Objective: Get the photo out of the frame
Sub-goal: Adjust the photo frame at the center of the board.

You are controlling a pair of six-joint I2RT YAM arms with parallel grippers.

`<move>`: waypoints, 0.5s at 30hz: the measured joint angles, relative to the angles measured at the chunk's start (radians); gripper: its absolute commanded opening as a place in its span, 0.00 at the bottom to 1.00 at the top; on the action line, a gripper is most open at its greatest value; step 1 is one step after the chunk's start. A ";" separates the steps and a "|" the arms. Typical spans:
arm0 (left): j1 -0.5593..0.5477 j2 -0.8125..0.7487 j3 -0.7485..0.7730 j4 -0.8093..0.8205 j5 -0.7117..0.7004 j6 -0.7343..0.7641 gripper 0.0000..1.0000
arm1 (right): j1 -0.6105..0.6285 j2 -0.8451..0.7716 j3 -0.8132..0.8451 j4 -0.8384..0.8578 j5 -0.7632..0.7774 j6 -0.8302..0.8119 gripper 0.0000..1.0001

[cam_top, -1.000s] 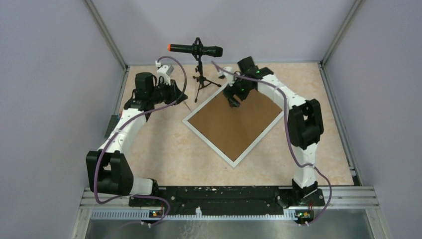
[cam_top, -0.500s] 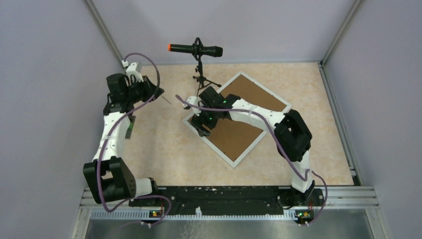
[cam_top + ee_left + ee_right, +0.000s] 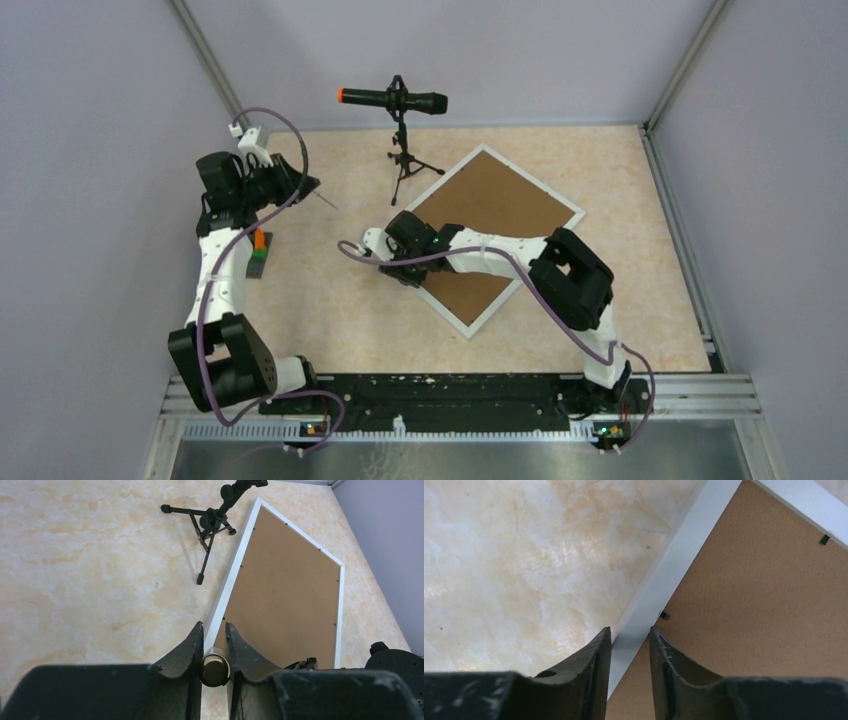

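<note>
The frame [image 3: 535,178] lies face down as a diamond, its brown backing board [image 3: 490,200] up, so the photo is hidden beneath. My right gripper [image 3: 398,268] is low at the frame's left corner. In the right wrist view its narrow jaws [image 3: 630,632] straddle the frame's white border [image 3: 679,555], which fills the gap at the tips. My left gripper [image 3: 300,185] hovers left of the frame, shut on a round-handled tool [image 3: 215,667]. The tool's thin shaft [image 3: 325,200] points toward the frame [image 3: 234,565].
A microphone [image 3: 392,100] on a small black tripod [image 3: 210,520] stands just off the frame's far-left edge. Small black tabs [image 3: 664,615] hold the backing board along the border. A dark strip with orange and green pieces [image 3: 259,250] lies by the left wall.
My right arm swung from over the frame's far half across to its left corner, and its jaws narrowed around the border. My left arm drew back toward the left wall with the tool. The frame stayed put.
</note>
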 measured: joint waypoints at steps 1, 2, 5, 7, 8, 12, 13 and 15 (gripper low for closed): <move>0.000 0.000 0.000 0.000 0.003 0.000 0.00 | 0.000 -0.020 -0.035 0.024 -0.005 -0.018 0.27; 0.000 0.000 0.000 0.003 0.010 0.000 0.00 | 0.002 -0.047 -0.080 0.045 -0.015 -0.040 0.26; 0.001 0.010 -0.001 0.027 0.045 0.000 0.00 | 0.010 -0.163 -0.240 0.061 -0.050 -0.120 0.26; 0.001 0.022 -0.002 0.041 0.069 -0.001 0.00 | 0.014 -0.256 -0.352 0.042 -0.076 -0.184 0.32; 0.000 0.031 -0.005 0.048 0.081 -0.002 0.00 | 0.018 -0.307 -0.410 0.026 -0.089 -0.218 0.38; -0.013 0.037 -0.024 0.051 0.100 0.007 0.00 | 0.019 -0.486 -0.572 -0.106 -0.143 -0.325 0.66; -0.019 0.037 -0.031 0.051 0.104 0.011 0.00 | 0.014 -0.511 -0.579 -0.161 -0.153 -0.332 0.69; -0.039 0.037 -0.043 0.045 0.112 0.023 0.00 | -0.010 -0.528 -0.565 -0.240 -0.183 -0.325 0.73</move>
